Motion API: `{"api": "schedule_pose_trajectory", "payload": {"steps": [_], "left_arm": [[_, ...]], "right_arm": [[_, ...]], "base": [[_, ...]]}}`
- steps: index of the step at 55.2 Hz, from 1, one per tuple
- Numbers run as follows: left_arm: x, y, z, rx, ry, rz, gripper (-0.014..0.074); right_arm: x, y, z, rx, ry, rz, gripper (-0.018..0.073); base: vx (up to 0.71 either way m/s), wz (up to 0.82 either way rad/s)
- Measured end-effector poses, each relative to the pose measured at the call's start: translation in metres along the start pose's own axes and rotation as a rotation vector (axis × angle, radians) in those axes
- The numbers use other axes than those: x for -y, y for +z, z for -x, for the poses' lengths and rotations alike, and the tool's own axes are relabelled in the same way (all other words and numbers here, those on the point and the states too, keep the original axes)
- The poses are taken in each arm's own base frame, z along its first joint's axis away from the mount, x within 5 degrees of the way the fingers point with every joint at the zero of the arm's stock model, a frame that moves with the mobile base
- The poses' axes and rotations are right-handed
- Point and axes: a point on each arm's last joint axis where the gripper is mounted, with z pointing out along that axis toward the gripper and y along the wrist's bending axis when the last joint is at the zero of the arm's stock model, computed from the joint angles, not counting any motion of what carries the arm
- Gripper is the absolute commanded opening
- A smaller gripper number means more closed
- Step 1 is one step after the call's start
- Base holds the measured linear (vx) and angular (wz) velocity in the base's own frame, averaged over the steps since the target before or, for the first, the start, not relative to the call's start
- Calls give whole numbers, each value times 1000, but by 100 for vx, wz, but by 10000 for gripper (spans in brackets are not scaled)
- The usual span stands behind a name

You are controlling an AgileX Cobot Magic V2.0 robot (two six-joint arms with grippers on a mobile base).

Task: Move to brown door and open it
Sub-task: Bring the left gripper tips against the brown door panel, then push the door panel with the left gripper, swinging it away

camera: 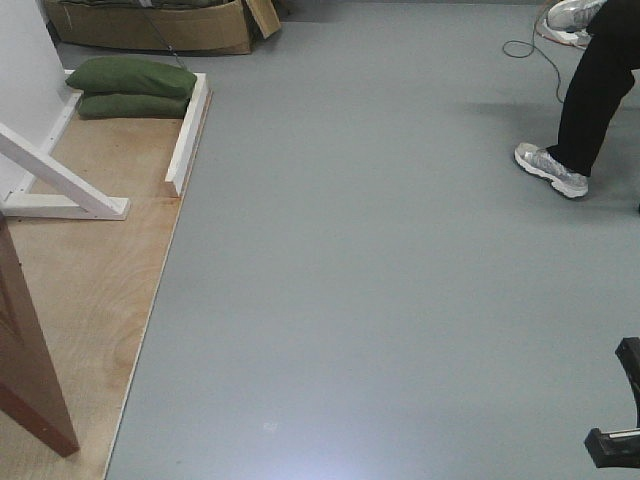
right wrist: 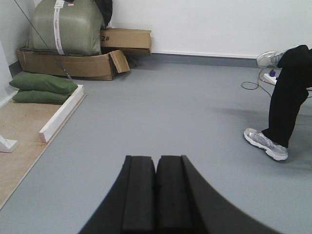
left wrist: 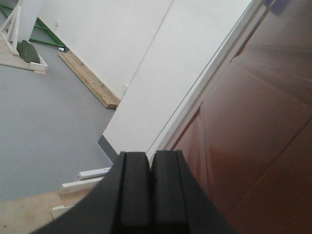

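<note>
The brown door [left wrist: 253, 136] fills the right half of the left wrist view, a glossy reddish-brown panelled face tilted beside a white wall. Its lower corner [camera: 25, 370] shows at the left edge of the front view, standing on the plywood board. My left gripper [left wrist: 149, 158] is shut with nothing between its black fingers, close in front of the door's face. My right gripper [right wrist: 156, 163] is also shut and empty, hanging over bare grey floor. The lock and keys are out of view.
A plywood board [camera: 90, 290] with white wooden rails [camera: 188, 135] and green sandbags [camera: 130, 85] lies at the left. Cardboard boxes [right wrist: 73, 66] stand at the back. A person's leg and shoe [camera: 550, 168] are at the right, with a cable [camera: 535, 50] nearby.
</note>
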Motion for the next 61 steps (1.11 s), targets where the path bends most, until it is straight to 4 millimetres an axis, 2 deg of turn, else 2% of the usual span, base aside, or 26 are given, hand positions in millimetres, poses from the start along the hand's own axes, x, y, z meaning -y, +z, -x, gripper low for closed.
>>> {"api": "schedule_pose_trajectory", "payload": {"steps": [27,61], "left_arm": [[50,-1,-36,-125,12,-110,-3],[114,-13,-71,-176,15,-279,-3]], "right_arm": [[0,0,0,0,0,0,0],[0,0,0,0,0,0,0]], "base": [[0,0],[0,0]]}}
